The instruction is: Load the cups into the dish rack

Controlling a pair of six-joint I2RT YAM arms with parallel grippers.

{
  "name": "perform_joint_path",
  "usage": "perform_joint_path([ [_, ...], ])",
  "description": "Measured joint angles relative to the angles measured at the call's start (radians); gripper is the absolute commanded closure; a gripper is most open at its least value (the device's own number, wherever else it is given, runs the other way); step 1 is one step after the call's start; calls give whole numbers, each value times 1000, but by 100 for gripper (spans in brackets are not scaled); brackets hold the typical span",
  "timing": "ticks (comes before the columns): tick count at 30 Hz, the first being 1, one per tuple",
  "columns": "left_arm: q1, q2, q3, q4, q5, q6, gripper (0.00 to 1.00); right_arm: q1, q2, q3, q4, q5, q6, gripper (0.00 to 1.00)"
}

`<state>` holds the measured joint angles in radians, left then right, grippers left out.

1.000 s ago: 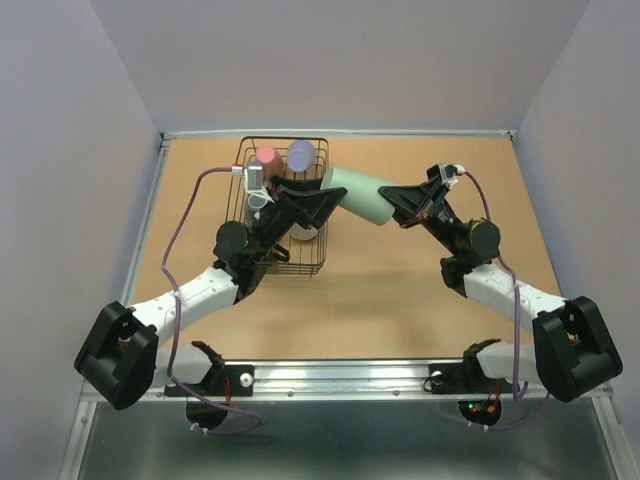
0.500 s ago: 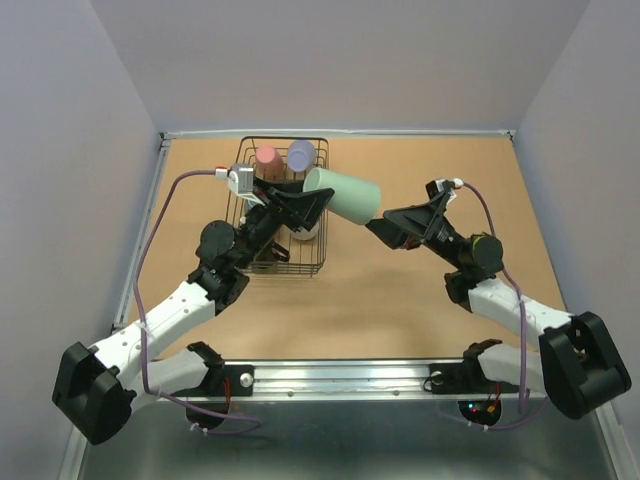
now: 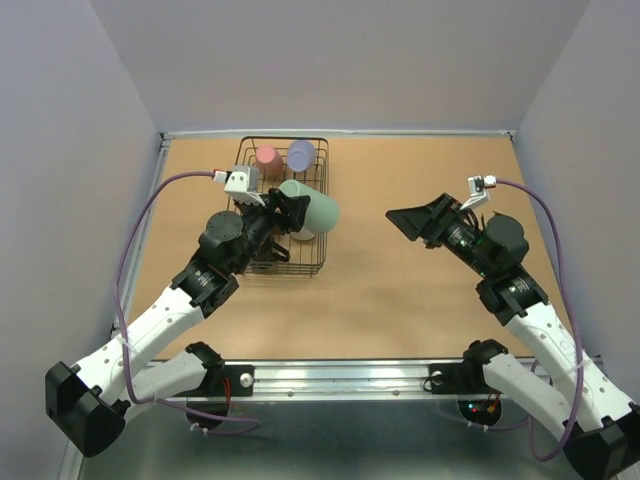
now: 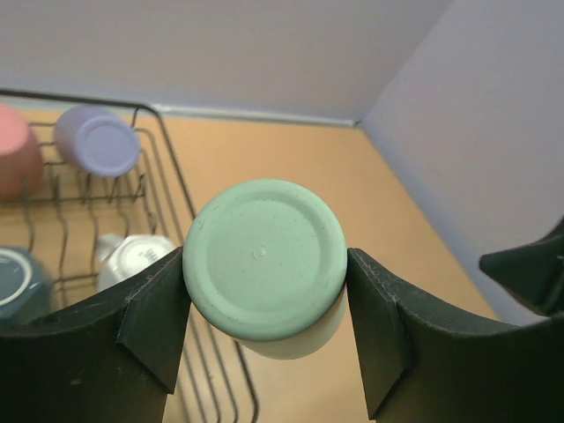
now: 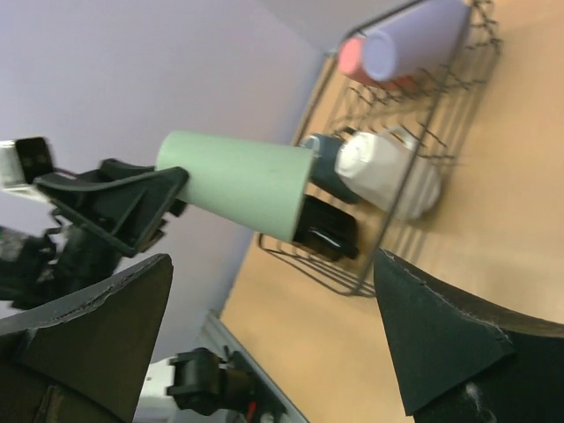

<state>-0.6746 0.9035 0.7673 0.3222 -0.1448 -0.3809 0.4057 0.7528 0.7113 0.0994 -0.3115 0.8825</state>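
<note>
The mint cup (image 4: 264, 256) lies almost level over the right edge of the rack (image 3: 300, 262). Its long axis runs out from the left gripper (image 4: 266, 295), closed base toward that wrist and mouth pointing away.

One second ago the cup hung further right of the rack with the right gripper (image 3: 405, 218) on it too. Now that gripper has let go and stands well right of the rack, jaws spread wide and empty.

The left gripper pinches the cup on both sides near its base. Further inside the rack is a white cup (image 4: 132, 260), and at its far end a pink cup (image 3: 266, 156) and a lavender cup (image 3: 301, 153).

The pink cup (image 4: 13, 150) is cut off by the left wrist view's left edge.
</note>
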Motion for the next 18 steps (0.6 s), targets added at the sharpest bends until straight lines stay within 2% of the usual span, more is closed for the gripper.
perform_joint_path([
  [7, 0, 0, -2, -122, -90, 39, 100, 0, -3, -85, -151, 20, -46, 0],
  [13, 0, 18, -4, -141, -124, 60, 100, 0, -64, -167, -214, 20, -49, 0],
  [18, 0, 27, -45, -142, -134, 63, 100, 0, -101, -172, -249, 27, -52, 0],
])
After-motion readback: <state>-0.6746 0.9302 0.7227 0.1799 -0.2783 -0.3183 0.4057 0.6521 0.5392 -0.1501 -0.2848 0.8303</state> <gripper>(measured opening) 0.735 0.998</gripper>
